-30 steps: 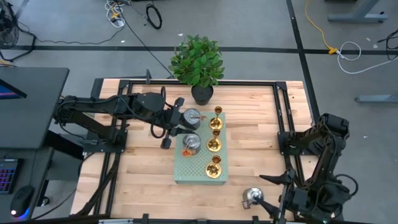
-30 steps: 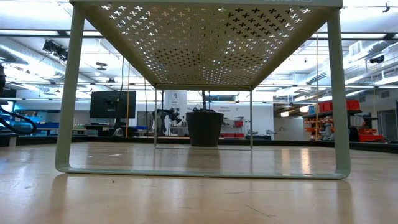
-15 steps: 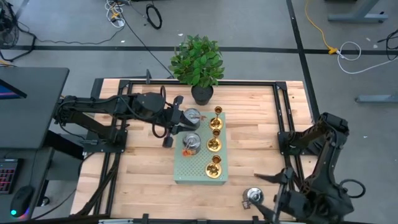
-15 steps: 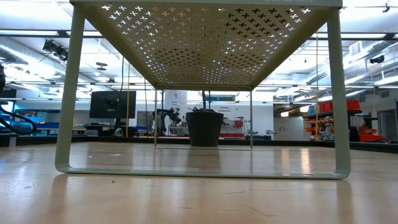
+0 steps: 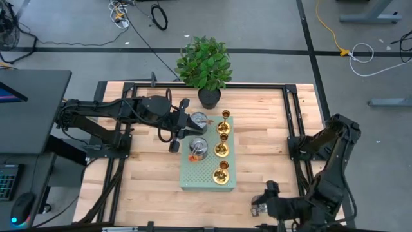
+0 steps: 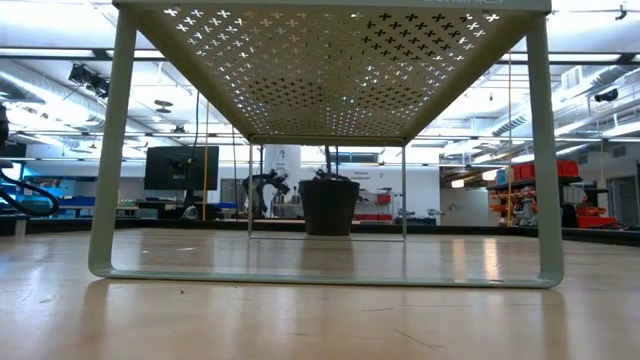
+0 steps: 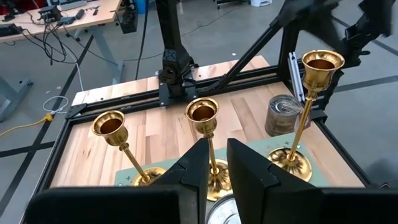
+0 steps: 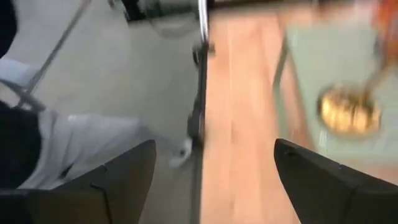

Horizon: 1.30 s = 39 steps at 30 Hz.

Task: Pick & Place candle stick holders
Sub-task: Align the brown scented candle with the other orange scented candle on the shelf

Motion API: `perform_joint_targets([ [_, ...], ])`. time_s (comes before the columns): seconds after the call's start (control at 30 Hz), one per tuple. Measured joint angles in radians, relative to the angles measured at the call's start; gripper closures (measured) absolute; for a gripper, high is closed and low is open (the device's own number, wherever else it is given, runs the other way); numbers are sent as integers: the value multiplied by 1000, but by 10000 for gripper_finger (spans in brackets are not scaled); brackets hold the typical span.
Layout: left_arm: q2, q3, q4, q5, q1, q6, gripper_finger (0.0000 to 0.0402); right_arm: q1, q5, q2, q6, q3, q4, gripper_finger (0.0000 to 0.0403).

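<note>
Five holders on the board — plant behind, sixth holder front-right.

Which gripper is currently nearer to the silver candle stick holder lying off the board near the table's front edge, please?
The right. The right gripper is moving high above the table near that silver candle stick holder, while the left gripper is far off at the green board's back end.

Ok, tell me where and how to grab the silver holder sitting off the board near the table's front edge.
Take the silver holder across its squat round body, coming straight down from above: it stands alone on the bare wood of the table, with room for a finger on either side. The right gripper is well above it; its fingers look open in the right wrist view.
</note>
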Motion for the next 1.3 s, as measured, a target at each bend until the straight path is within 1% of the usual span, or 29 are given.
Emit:
perform_joint_targets([
  [0.07, 0, 0, 0, 0, 0, 0, 335, -10, -78, 2, 88, 1, -44, 76],
  [0.13, 0, 0, 0, 0, 0, 0, 335, -21, -178, 2, 96, 0, -75, 76],
  [0.27, 0, 0, 0, 0, 0, 0, 335, -36, -415, -2, 120, 0, -121, 76],
  [0.33, 0, 0, 0, 0, 0, 0, 335, -42, -476, -2, 145, 0, -114, 76],
  [0.4, 0, 0, 0, 0, 0, 0, 335, -45, -483, -2, 157, 0, -104, 76],
  [0.63, 0, 0, 0, 0, 0, 0, 335, -47, -470, -2, 29, 0, -103, 76],
  [0.77, 0, 0, 0, 0, 0, 0, 335, -47, -464, -2, 11, 0, -102, 76],
  [0.87, 0, 0, 0, 0, 0, 0, 335, -47, -468, -2, -77, 0, -90, 76],
  [0.93, 0, 0, 0, 0, 0, 0, 335, -47, -447, -2, -105, 0, -80, 76],
  [1.03, 0, 0, 0, 0, 0, 0, 335, -46, -415, -2, -105, 0, -78, 73],
  [1.13, 0, 0, 0, 0, 0, 0, 335, -47, -381, -2, -133, -5, -79, 58],
  [1.23, 0, 0, 0, 0, 0, 0, 335, -47, -368, -1, -168, -23, -98, 33],
  [1.3, 0, 0, 0, 1, 0, 0, 335, -47, -369, -2, -152, -37, -113, 14],
])
